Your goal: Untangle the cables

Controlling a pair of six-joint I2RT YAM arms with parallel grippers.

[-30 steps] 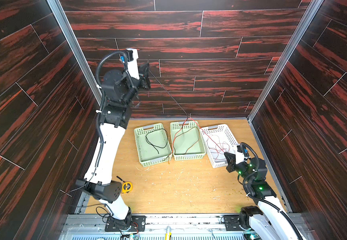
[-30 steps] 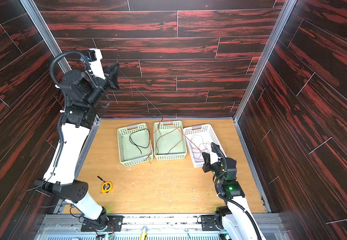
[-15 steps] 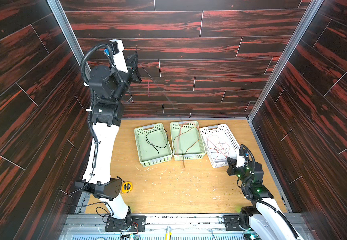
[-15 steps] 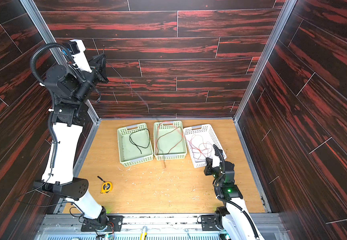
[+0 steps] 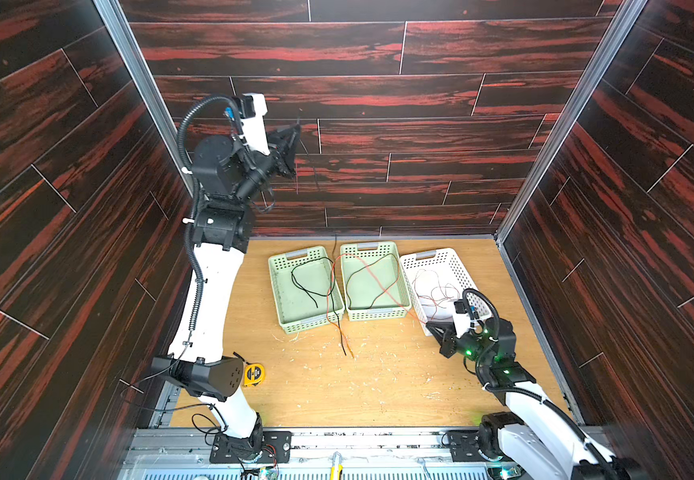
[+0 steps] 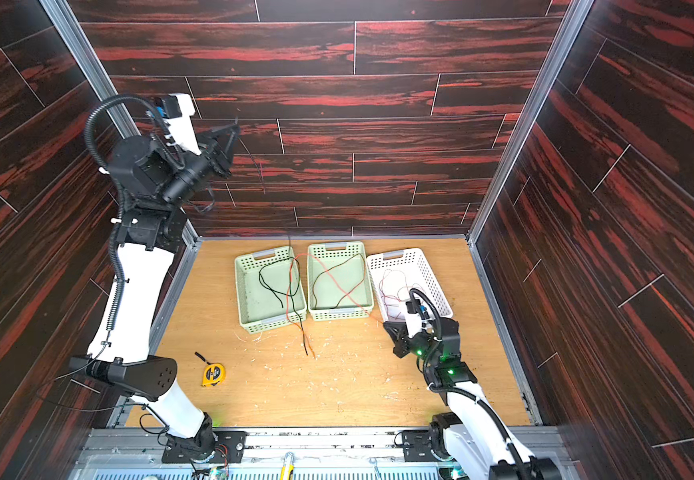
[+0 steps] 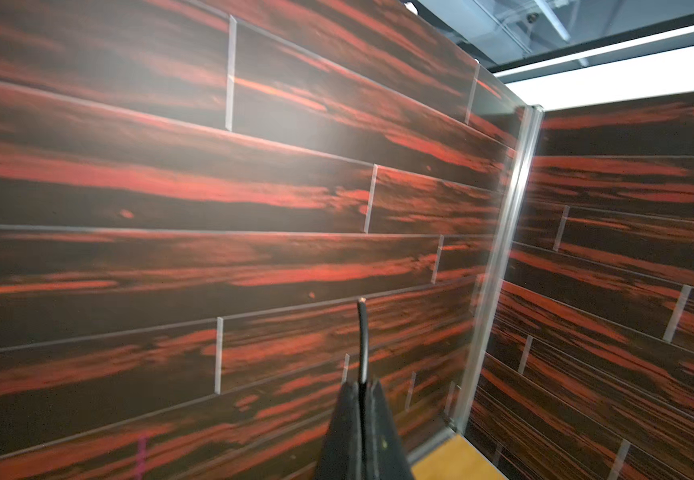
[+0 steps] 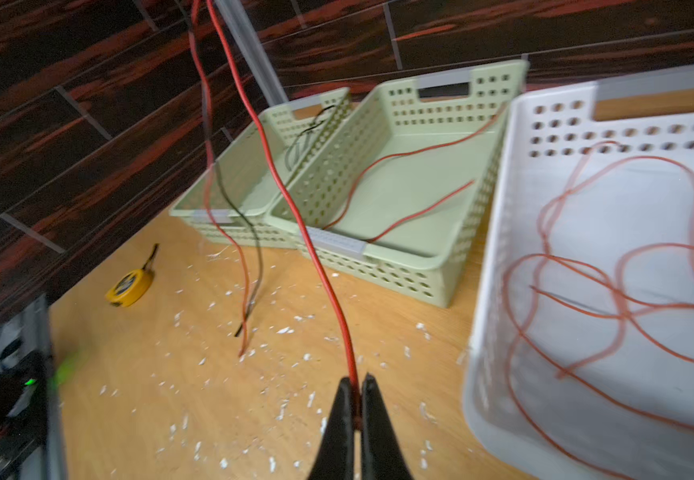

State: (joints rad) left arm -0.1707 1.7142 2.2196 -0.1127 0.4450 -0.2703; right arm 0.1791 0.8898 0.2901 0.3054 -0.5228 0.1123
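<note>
The left tool (image 7: 362, 384) is pinching the tip of a black cable (image 7: 362, 332) high against the back wall. The right tool (image 8: 357, 380) is sitting low at the front right of the surface (image 5: 378, 386), narrowed onto an orange-red cable (image 8: 295, 208) that is crossing the middle green basket (image 5: 372, 312). That cable is running clear above the basket's rim, but more pulling risks tightening the crossing, and the black tip could slip free. Compared with a second earlier, the strand below the left tool is hanging slacker. Loose cable ends (image 5: 347, 351) are now lying farther forward on the surface, ahead of that basket's front left corner.
</note>
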